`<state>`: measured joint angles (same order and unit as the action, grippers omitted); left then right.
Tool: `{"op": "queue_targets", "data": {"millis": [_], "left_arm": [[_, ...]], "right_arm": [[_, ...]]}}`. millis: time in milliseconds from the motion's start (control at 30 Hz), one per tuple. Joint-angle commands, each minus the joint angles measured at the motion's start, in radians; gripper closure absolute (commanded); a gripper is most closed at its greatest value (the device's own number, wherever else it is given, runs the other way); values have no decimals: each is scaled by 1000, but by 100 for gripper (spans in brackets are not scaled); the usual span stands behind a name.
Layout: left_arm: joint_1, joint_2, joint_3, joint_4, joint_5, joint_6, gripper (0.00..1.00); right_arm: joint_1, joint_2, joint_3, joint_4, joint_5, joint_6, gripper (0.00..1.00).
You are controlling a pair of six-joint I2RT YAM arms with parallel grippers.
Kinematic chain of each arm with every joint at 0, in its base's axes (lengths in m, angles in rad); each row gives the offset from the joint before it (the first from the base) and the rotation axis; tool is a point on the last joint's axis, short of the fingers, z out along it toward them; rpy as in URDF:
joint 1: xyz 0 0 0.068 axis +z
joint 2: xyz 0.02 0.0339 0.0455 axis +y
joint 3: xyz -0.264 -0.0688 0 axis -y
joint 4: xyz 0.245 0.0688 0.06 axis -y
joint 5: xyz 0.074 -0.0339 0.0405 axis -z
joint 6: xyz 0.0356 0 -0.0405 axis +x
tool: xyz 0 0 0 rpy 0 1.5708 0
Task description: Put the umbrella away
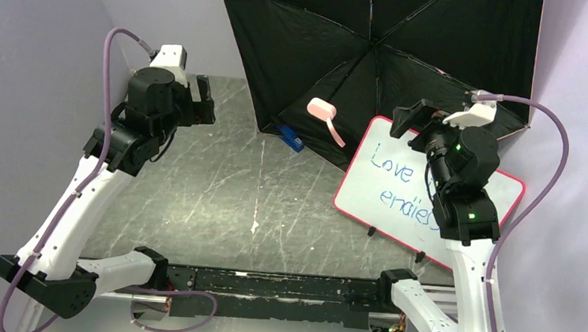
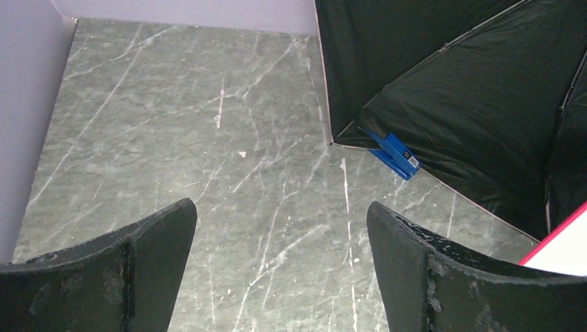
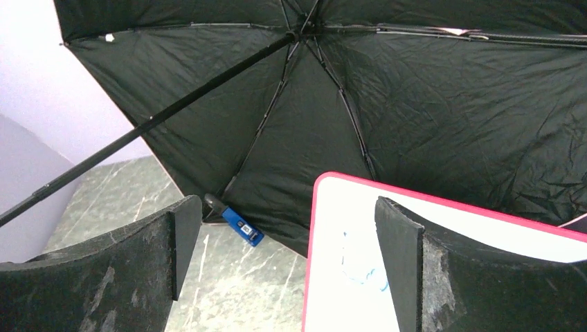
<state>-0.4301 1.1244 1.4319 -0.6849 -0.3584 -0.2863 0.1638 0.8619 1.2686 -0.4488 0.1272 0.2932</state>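
Note:
The umbrella stands open on its side at the back of the table, its black inside and thin ribs facing me. Its pink handle and pink strap stick out toward the front. My left gripper hovers open over the table's back left, well apart from the canopy edge, with nothing between its fingers. My right gripper is open above the whiteboard's top corner, just in front of the canopy. The black shaft runs to the left in the right wrist view.
A small blue-and-black stapler lies under the umbrella's lower edge. A pink-framed whiteboard with blue writing lies on the right, partly under my right arm. Lilac walls close in the dark marble table at the left and back.

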Motion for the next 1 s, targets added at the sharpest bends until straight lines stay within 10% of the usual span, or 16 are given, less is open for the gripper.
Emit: {"op": "queue_targets", "data": {"millis": [0,967], "left_arm": [[15,5,37,7,82,5,3],[22,-3,7,-2,114,-9,4]], "right_arm": [[-14,-10,14,-26,-62,0,0],[-21,222,90,-56,-228,339,0]]}}
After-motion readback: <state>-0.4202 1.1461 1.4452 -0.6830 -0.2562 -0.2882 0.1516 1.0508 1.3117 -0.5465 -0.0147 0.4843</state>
